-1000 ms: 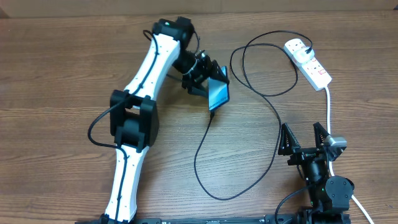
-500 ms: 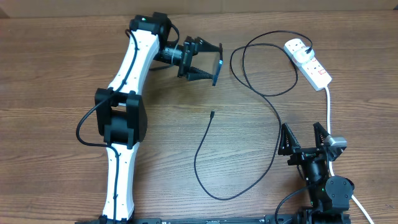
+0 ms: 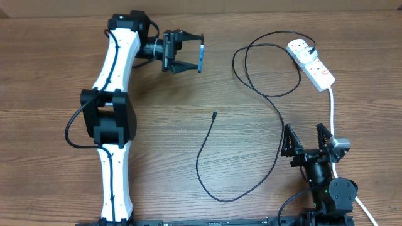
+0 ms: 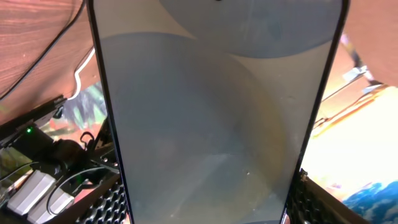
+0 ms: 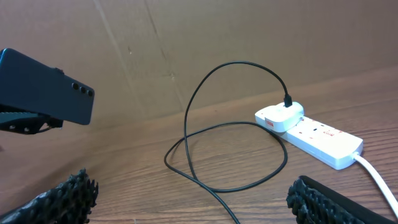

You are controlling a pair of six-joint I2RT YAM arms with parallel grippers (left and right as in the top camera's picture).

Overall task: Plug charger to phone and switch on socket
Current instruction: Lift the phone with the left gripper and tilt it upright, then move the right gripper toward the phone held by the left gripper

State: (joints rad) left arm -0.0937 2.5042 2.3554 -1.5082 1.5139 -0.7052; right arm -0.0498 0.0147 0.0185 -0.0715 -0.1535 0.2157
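My left gripper (image 3: 188,52) is shut on the phone (image 3: 200,57) and holds it on edge above the far middle of the table. The phone's lit screen (image 4: 217,112) fills the left wrist view; its dark back shows in the right wrist view (image 5: 43,93). The charger's black cable (image 3: 276,103) loops across the table from a plug in the socket (image 3: 311,63). Its connector tip (image 3: 214,114) lies free on the wood, apart from the phone. The socket also shows in the right wrist view (image 5: 311,134). My right gripper (image 3: 306,139) is open and empty at the near right.
The socket's thick white cord (image 3: 331,110) runs down the right side past my right gripper. The cable's near loop (image 3: 217,188) lies in front of the table's middle. A cardboard wall (image 5: 186,43) stands behind the table.
My left gripper has lifted the phone and swung it left and back, away from the cable. The connector tip has come out of the phone and now lies on the table. The right arm has not moved.
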